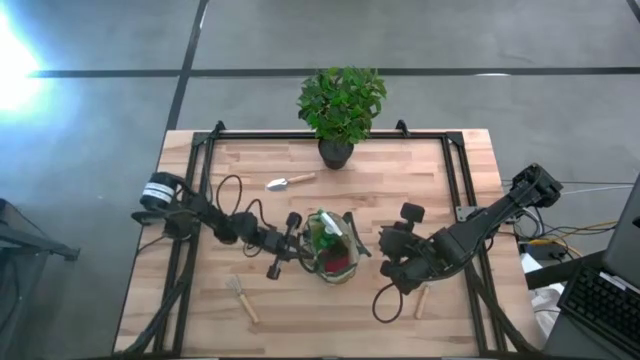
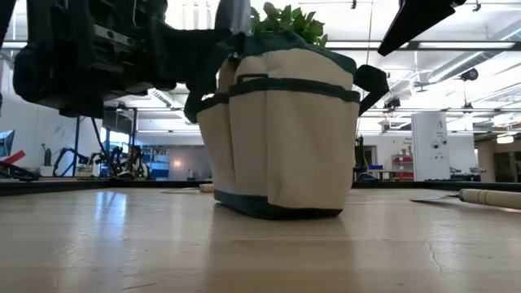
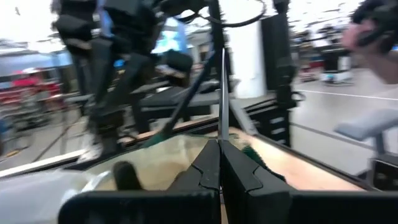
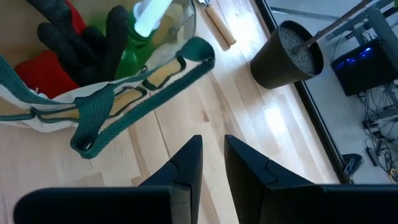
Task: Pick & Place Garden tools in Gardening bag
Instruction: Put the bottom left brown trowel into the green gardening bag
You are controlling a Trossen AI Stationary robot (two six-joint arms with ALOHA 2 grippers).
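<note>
Two tools, green spray bottle (image 4: 134, 46) and red-and-black tool (image 4: 46, 68), fill gardening bag (image 4: 149, 78); left end effector (image 3: 219, 163) together, right end effector (image 4: 212, 158) slightly apart.

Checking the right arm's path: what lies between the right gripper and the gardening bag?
Only bare tabletop and the bag's own green loop handle lie between the right gripper and the gardening bag, as seen in the right wrist view.

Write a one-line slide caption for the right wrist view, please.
Right gripper hovers slightly open beside gardening bag holding green spray bottle.
</note>
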